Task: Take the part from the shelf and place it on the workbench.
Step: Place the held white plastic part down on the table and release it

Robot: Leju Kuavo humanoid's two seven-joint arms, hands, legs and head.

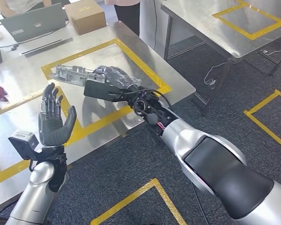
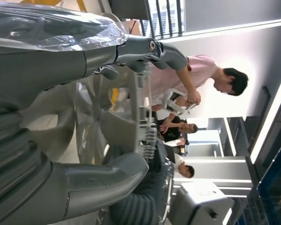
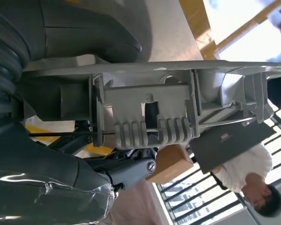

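Head view, steel workbench (image 1: 33, 75), yellow tape (image 1: 146, 70), carpet (image 1: 132, 164)

The part (image 1: 73, 75) is held in the right hand over the workbench (image 1: 22, 79), box (image 1: 85, 15) behind it.

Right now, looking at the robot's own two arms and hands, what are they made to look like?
Both arms are smooth silver shells; the right arm carries a flat black panel, and black cables with a pink strand loop at its wrist. The left hand is dark grey with ribbed, segmented fingers, and a small grey box sits by its wrist. The right hand is wrapped in clear, shiny plastic film.
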